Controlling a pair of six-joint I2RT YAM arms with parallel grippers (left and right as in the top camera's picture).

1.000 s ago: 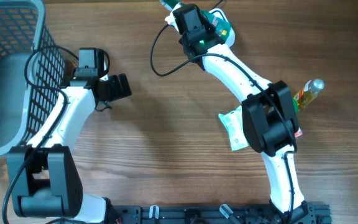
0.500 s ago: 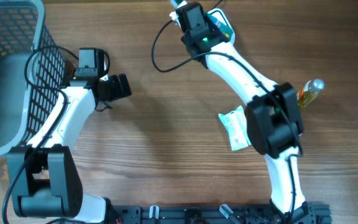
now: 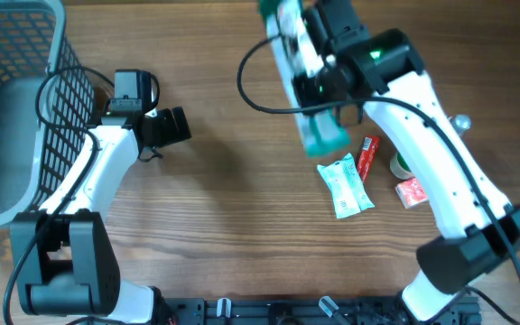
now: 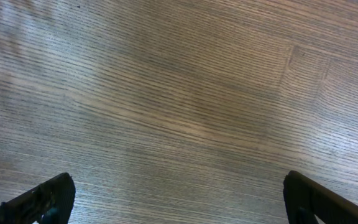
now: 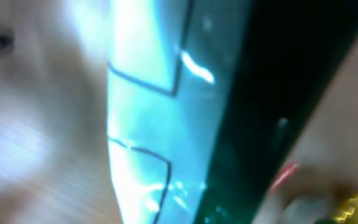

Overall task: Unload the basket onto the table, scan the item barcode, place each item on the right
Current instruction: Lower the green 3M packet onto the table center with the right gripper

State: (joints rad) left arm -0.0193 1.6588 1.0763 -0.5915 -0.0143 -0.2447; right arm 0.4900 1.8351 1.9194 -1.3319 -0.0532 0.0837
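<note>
The item, a teal and white pack, hangs blurred above the table's back middle, and my right gripper is shut on its upper part. In the right wrist view the teal pack fills most of the frame, out of focus, and hides my fingers. No barcode can be made out on it. Over bare wood at the left, my left gripper is open. Its two dark fingertips stand far apart with nothing between them.
A wire basket stands at the far left. Right of centre lie a pale green sachet, a red stick pack, a small red and white packet and a bottle partly under my right arm.
My right arm has swung from the table's back edge toward the middle, carrying the teal pack with it and uncovering the small packets. The left arm has not moved.
</note>
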